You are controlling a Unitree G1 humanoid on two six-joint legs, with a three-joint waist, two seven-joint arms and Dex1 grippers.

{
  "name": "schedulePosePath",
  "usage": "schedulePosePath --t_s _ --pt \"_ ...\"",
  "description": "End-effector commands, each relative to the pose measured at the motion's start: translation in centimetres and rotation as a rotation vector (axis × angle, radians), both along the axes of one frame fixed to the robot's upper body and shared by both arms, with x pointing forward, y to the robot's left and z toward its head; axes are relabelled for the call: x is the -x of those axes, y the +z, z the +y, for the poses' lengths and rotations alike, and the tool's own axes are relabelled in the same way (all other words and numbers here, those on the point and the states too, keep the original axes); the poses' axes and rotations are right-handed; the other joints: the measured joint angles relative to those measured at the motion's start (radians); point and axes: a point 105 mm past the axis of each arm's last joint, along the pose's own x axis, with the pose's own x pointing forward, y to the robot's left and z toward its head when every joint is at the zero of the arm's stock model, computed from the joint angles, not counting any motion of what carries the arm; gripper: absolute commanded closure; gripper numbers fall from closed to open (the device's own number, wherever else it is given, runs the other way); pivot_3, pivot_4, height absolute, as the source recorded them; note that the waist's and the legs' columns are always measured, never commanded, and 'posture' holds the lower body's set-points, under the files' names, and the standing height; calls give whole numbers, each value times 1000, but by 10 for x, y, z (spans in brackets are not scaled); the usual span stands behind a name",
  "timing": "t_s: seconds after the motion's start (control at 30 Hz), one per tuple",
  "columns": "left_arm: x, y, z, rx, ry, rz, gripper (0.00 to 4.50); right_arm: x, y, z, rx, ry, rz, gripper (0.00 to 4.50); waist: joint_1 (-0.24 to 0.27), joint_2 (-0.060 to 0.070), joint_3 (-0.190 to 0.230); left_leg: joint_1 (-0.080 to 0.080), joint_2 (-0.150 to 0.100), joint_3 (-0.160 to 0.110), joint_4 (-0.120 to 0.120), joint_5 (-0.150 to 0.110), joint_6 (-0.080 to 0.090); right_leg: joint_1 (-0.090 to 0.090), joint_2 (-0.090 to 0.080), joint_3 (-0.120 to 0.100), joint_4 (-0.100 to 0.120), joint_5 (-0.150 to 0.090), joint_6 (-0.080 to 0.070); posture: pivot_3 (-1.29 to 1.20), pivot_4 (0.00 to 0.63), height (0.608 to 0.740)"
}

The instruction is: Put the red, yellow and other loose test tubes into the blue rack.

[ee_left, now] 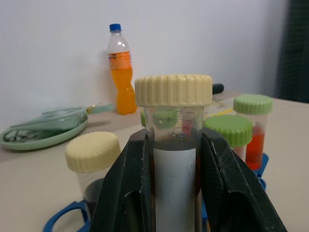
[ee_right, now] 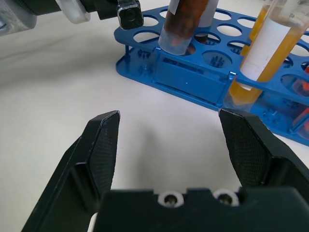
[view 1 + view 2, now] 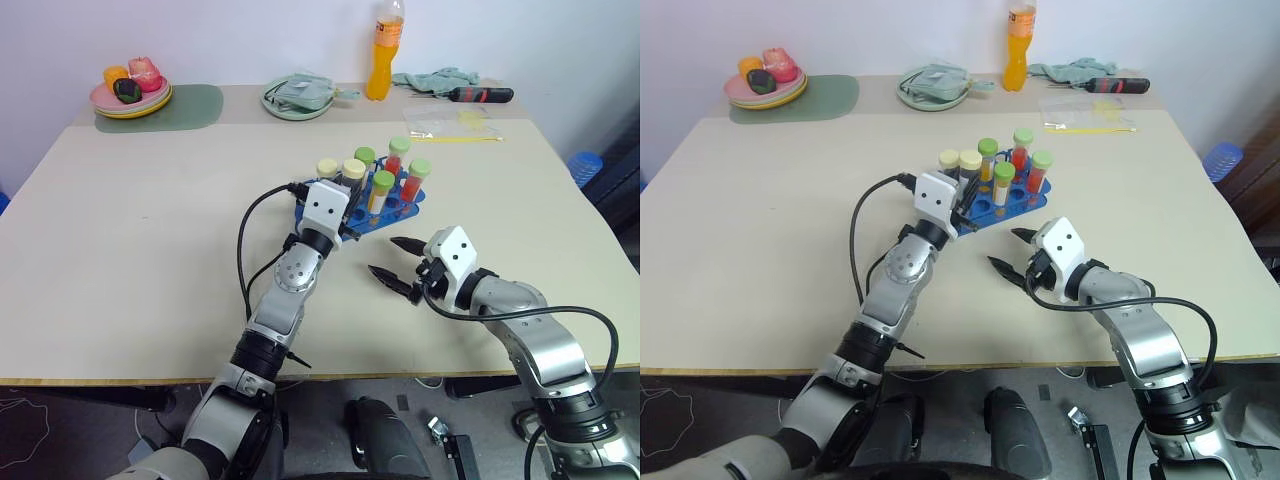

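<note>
As the left tool pinches a cream-capped tube just under its cap, over the rack at its 9 o'clock end, I judge it light, stiff, slippery plastic. Its white label has no readable writing. At 4 o'clock, the right tool is spread, empty.

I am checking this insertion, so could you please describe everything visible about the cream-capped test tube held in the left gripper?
The clear plastic test tube with a ribbed cream screw cap holds dark brownish contents and bears a white label strip and printed marks. The left gripper is shut on it below the cap, its black fingers pressing both sides. In the right wrist view, its rounded bottom hangs tilted over a near-corner hole of the blue plastic rack, not yet seated.
</note>
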Motion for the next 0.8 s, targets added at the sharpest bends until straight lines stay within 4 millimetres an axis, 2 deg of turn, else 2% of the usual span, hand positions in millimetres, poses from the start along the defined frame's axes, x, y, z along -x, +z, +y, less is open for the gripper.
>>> schedulePosePath --t_s 0.03,0.4,0.63,0.7,0.77,0.8 --pt "2 10 -7 26 -28 -36 3716 2 13 7 -3 24 -63 876 0 0 0 0 0 0 0 0 0 0 0 0 0 0 0 0 150 740" --pt "-1 6 -15 14 -45 -61 3716 5 12 10 -3 32 -60 876 1 0 0 0 0 0 0 0 0 0 0 0 0 0 0 0 150 740" --pt "-2 -2 -16 36 -75 -11 3716 6 13 11 -11 37 -62 876 2 0 0 0 0 0 0 0 0 0 0 0 0 0 0 0 150 740" --pt "0 -1 -15 49 -105 -6 2682 5 14 10 -12 37 -65 876 2 0 0 0 0 0 0 0 0 0 0 0 0 0 0 0 150 740" --pt "3 2 -11 57 -112 -15 1856 4 16 8 -13 35 -67 876 1 0 0 0 0 0 0 0 0 0 0 0 0 0 0 0 150 740" --pt "5 4 -9 62 -136 -17 1270 4 18 6 -17 31 -71 876 0 0 0 0 0 0 0 0 0 0 0 0 0 0 0 0 150 740"
